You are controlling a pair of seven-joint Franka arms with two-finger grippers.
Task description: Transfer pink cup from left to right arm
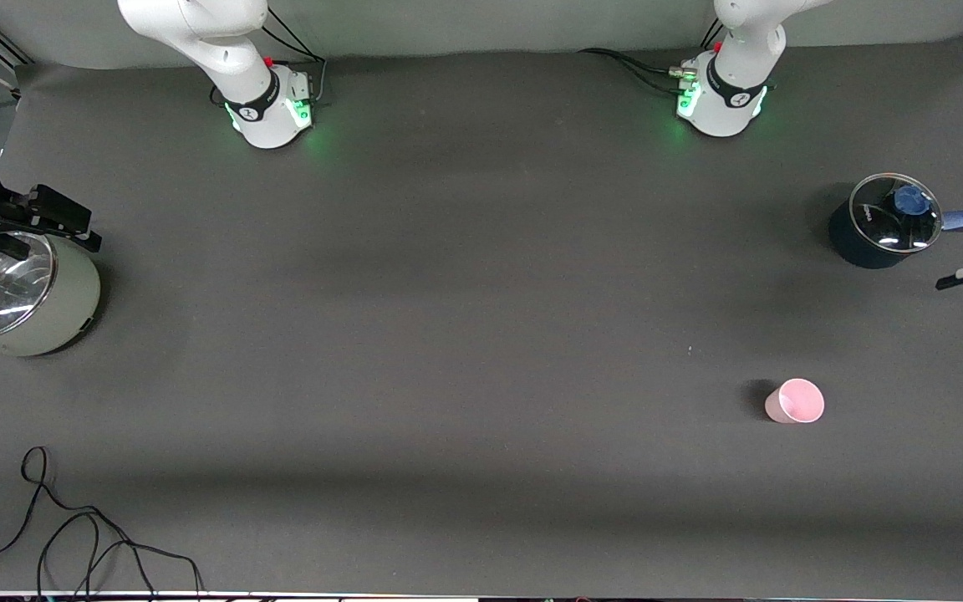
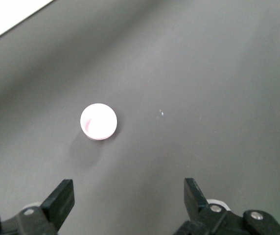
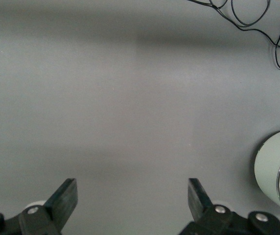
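Currently nothing of the transfer is showing as done: pink cup (image 1: 795, 401) is standing upright on the table (image 1: 465, 334), untouched, toward the left arm's end. Left tool (image 2: 129, 197) is hovering spread above it, empty. Right tool (image 3: 131, 197) is waiting spread, empty, beside the pale green pot (image 1: 26, 297). Pickup and handover are remaining.

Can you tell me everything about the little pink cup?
The pink cup is small, pale pink, smooth plastic by its look, with no handle. It stands upright and alone on the dark table mat, mouth open, looking empty. Nothing touches it. It sits toward the left arm's end, nearer the front camera than the dark blue pot.
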